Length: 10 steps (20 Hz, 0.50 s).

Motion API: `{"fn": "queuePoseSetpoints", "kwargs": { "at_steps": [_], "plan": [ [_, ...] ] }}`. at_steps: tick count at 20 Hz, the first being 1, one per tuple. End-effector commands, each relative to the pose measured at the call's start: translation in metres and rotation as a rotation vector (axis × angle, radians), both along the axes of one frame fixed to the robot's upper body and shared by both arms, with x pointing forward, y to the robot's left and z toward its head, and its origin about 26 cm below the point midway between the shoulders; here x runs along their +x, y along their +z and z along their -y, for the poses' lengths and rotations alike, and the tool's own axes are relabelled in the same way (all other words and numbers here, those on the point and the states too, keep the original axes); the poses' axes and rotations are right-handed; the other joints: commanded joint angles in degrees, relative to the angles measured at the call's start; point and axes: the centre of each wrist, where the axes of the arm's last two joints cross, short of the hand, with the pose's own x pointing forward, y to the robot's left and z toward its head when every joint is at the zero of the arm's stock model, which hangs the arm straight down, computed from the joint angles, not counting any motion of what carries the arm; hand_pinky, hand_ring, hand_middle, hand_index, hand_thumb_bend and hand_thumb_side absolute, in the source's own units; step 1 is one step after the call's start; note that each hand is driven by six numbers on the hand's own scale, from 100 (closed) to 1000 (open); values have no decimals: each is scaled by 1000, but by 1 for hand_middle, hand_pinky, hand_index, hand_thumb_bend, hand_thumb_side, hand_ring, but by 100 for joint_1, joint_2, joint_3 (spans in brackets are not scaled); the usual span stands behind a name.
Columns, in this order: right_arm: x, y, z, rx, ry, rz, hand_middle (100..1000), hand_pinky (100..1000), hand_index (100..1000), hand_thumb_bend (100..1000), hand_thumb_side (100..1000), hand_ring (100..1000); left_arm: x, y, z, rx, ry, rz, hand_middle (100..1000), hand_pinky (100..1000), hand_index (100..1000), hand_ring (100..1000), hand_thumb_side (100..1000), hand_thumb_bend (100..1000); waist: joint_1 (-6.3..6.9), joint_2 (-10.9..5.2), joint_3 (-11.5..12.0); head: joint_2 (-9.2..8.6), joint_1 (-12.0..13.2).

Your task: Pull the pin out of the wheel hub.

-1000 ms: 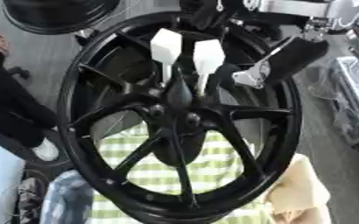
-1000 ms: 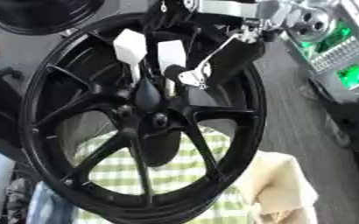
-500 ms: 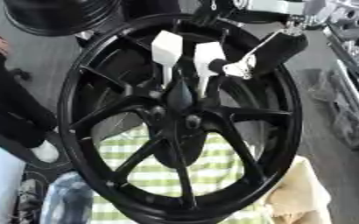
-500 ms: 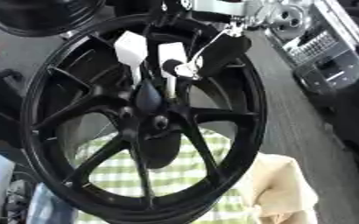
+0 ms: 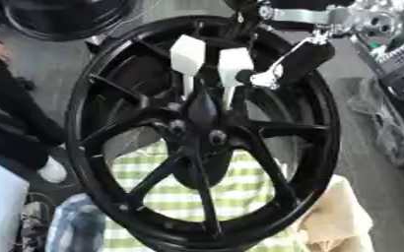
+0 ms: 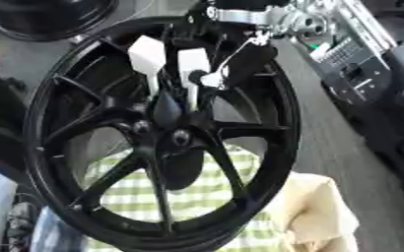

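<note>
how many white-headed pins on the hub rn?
2. Left pin and right pin stand side by side above the hub of the black wheel. The right hand is beside the right one. Others may be hidden.

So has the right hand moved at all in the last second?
Yes. The right hand has shifted left across the wheel, closing on the nearer white pin that stands in the wheel hub.
</note>
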Motion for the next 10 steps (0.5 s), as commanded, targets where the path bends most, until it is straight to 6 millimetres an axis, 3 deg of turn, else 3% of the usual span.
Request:
{"fn": "queuePoseSetpoints", "kwargs": {
  "at_steps": [1,10],
  "plan": [
    [1,9,1,1,-5,7,738,839,845,251,377,829,-1,8,-4,24,2,15,695,747,735,762,851,100,14,-82,20,-37,-18],
    [9,5,2,21,-36,-13,737,838,845,237,372,828,-1,5,-4,23,-1,4,695,748,735,763,856,100,-6,-54,81,-61,-56]
  ]
}}
